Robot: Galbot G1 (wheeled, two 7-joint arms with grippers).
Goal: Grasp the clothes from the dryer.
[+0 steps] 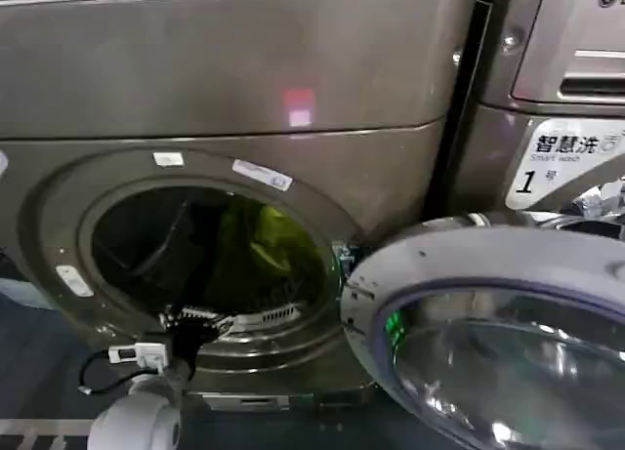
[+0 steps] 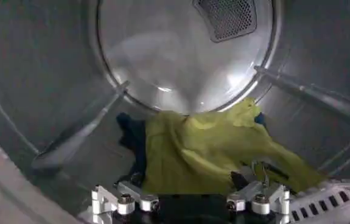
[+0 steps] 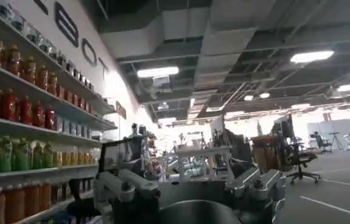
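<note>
Inside dryer (image 1: 244, 99): one clothes (image 2: 217, 152) bundle; left claw (image 2: 190, 201) apart, empty.

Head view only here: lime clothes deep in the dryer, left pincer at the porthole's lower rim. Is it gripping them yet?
Observer: No; the left pincer is open, the clothes just ahead, unclamped.
Operator: Anything else in there?
Observer: A dark blue piece lies partly under the clothes.
Operator: And the right pincer?
Observer: Open, empty, facing a room with shelves of bottles.
</note>
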